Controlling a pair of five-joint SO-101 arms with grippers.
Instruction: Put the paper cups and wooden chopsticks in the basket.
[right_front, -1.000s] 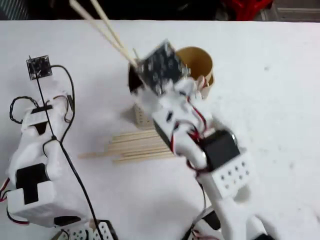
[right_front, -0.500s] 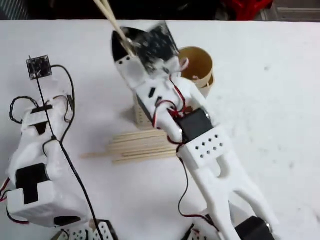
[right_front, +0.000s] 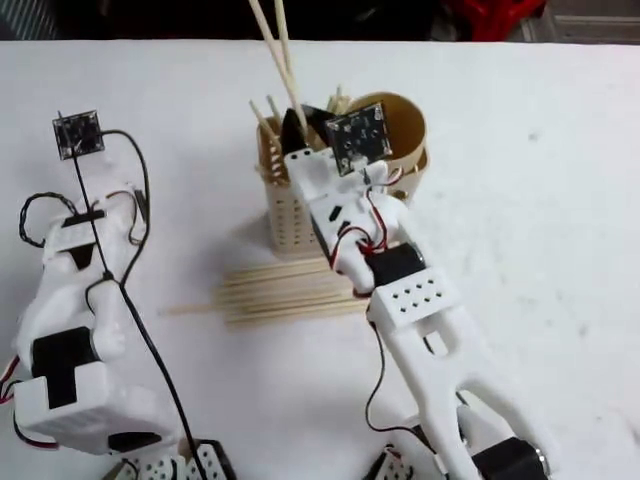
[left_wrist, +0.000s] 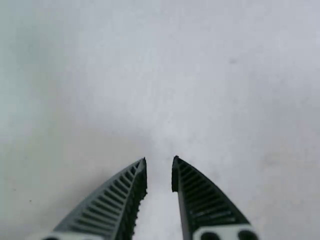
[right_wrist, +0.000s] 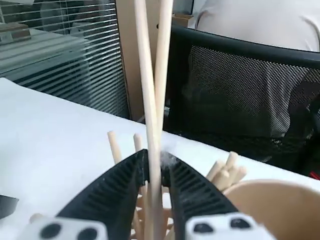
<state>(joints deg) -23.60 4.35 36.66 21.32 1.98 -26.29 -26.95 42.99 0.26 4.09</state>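
Note:
My right gripper is shut on two wooden chopsticks and holds them nearly upright over the beige perforated basket. In the right wrist view the gripper pinches the chopsticks low down, with their lower ends among other sticks standing in the basket. A brown paper cup sits against the basket's far right side. A pile of chopsticks lies on the table just in front of the basket. My left gripper hangs over bare table at the left, slightly open and holding nothing.
The left arm rests at the table's left with its cables and a small circuit board. The white table is bare to the right. A black mesh chair stands beyond the far edge.
My right arm swung the two chopsticks from leaning far left to nearly upright and brought them down over the basket. The left arm has not moved.

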